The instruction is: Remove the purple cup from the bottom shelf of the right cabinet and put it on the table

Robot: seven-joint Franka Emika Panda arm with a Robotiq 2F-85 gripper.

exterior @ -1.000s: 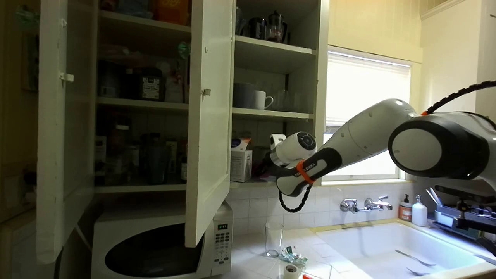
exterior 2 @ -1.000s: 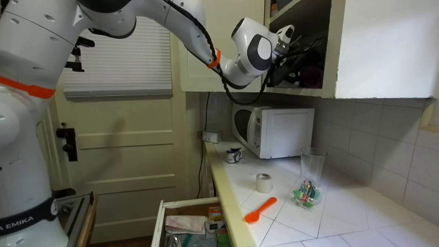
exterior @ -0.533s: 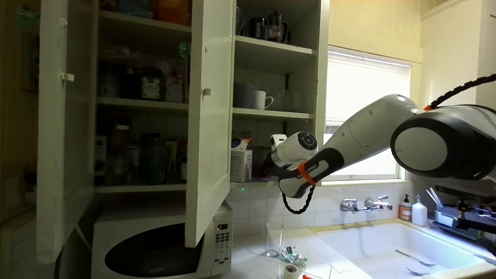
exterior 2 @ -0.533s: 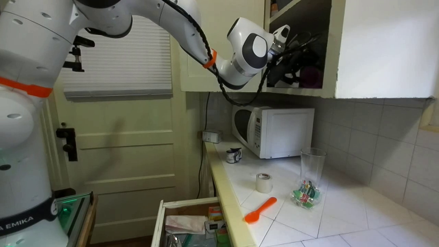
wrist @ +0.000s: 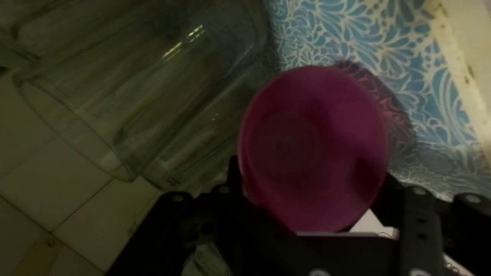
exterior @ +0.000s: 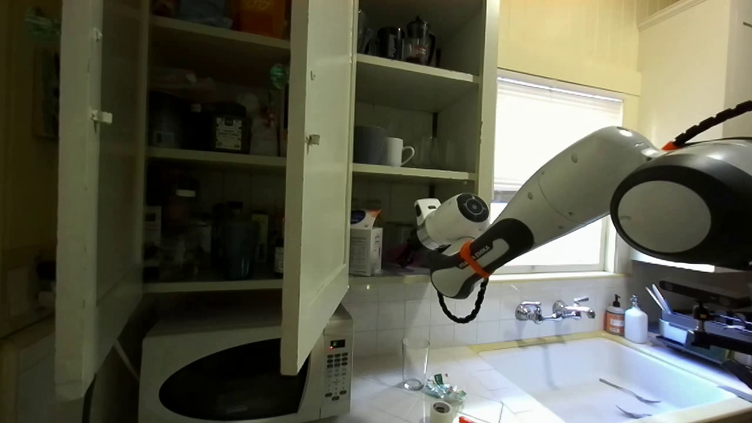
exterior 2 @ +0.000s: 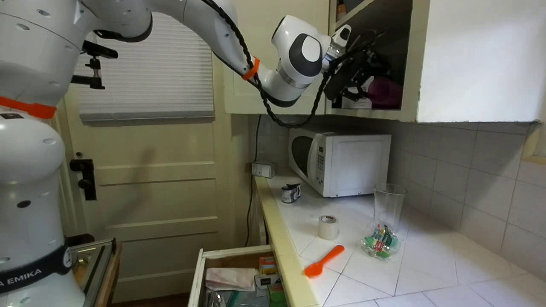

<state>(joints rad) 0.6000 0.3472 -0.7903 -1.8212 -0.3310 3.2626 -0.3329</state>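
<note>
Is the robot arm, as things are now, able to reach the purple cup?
Yes, it seems: the cabinet is open, the claw has the purple cup between its fingers, and the clear glasses are to one side.

A window blind [exterior: 558,135] glows white in the yellow wall [exterior: 567,38].

Cup [wrist: 312,149] seemingly magenta; bottom shelf [wrist: 356,42] blue-white, floral.

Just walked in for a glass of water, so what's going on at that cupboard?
A robot arm has its gripper inside the right cabinet, holding the purple cup. The cup is low in there, by the bottom shelf; whether the two touch, I can't tell. It has yet to go onto the table.
</note>
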